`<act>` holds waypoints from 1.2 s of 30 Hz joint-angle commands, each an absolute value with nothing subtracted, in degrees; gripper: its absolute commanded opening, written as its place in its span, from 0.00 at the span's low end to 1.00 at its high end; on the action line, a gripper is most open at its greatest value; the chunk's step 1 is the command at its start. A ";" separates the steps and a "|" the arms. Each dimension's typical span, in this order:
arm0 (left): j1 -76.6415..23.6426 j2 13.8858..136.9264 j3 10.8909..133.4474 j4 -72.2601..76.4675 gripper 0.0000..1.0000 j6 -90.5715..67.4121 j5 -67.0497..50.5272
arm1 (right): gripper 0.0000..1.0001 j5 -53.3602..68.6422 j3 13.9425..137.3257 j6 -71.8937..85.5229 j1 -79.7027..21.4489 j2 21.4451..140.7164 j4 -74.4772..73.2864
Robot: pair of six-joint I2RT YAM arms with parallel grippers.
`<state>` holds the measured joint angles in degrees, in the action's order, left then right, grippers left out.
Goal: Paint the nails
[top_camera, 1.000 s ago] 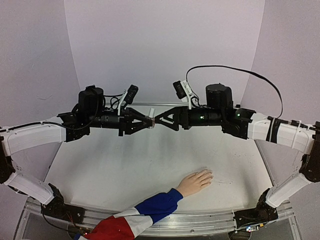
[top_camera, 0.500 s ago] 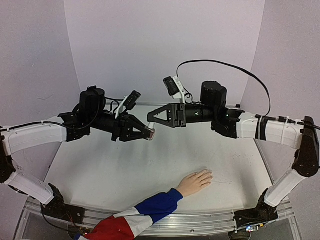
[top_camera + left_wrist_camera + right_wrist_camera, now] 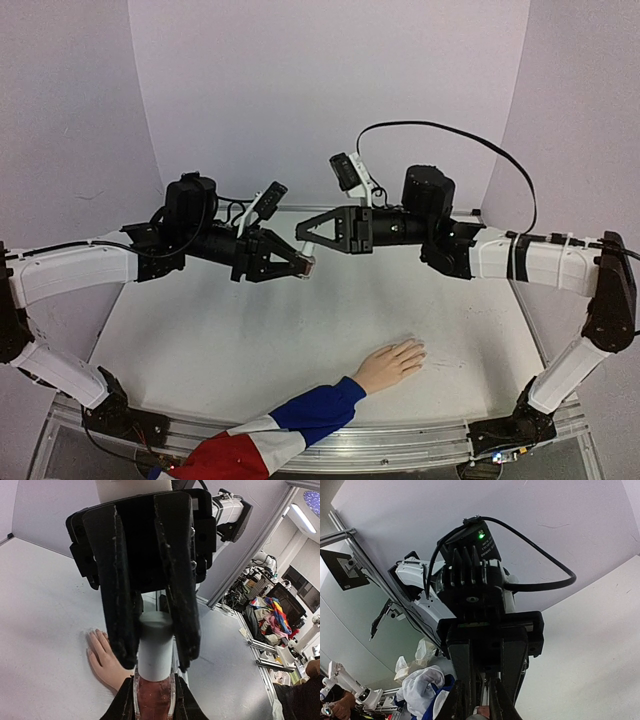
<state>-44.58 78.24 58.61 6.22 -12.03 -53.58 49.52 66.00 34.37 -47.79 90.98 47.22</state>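
Both grippers meet high above the table. My left gripper [image 3: 308, 263] [image 3: 154, 680] is shut on a small pinkish bottle [image 3: 154, 702]. The bottle's white cap [image 3: 155, 647] sticks out past the left gripper's fingertips. My right gripper [image 3: 299, 233] [image 3: 155, 666] [image 3: 477, 707] comes from the other side, and its black fingers are shut on both sides of that cap. The pale hand [image 3: 390, 365] [image 3: 102, 655] lies flat on the table near the front. Its sleeve [image 3: 300, 415] is blue, white and red. The nails [image 3: 420, 350] are too small to make out.
The white tabletop [image 3: 230, 340] is enclosed by pale purple walls. An aluminium rail [image 3: 400, 438] runs along its near edge. A black cable [image 3: 450, 135] loops above the right arm. Both arm bases stand at the front corners.
My right gripper has gone from wide open to shut and has risen slightly. My left gripper has tilted down to the right, still holding the bottle. The hand has not moved.
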 commanded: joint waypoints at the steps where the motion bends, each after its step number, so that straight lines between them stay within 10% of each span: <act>1: -44.06 78.28 62.67 9.23 0.00 -11.32 -42.00 | 0.00 49.47 64.07 33.57 -48.50 89.74 50.06; 11: -44.11 82.88 65.37 9.74 0.00 -8.39 -5.62 | 0.00 18.96 61.10 33.40 -50.58 88.48 36.84; 17: -44.25 96.73 74.25 14.50 0.00 -8.66 -1.57 | 0.00 -12.06 67.81 41.86 -56.53 93.48 23.82; 31: -52.56 107.48 76.81 20.17 0.00 -3.17 5.15 | 0.00 -29.04 73.79 52.31 -61.86 99.60 17.49; 36: -52.49 100.80 69.49 20.06 0.00 -2.66 4.76 | 0.41 -24.21 70.00 43.43 -61.15 93.42 19.74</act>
<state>-53.89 107.81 72.20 11.16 -3.05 -0.21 -35.00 71.42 50.61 -55.02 100.79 18.11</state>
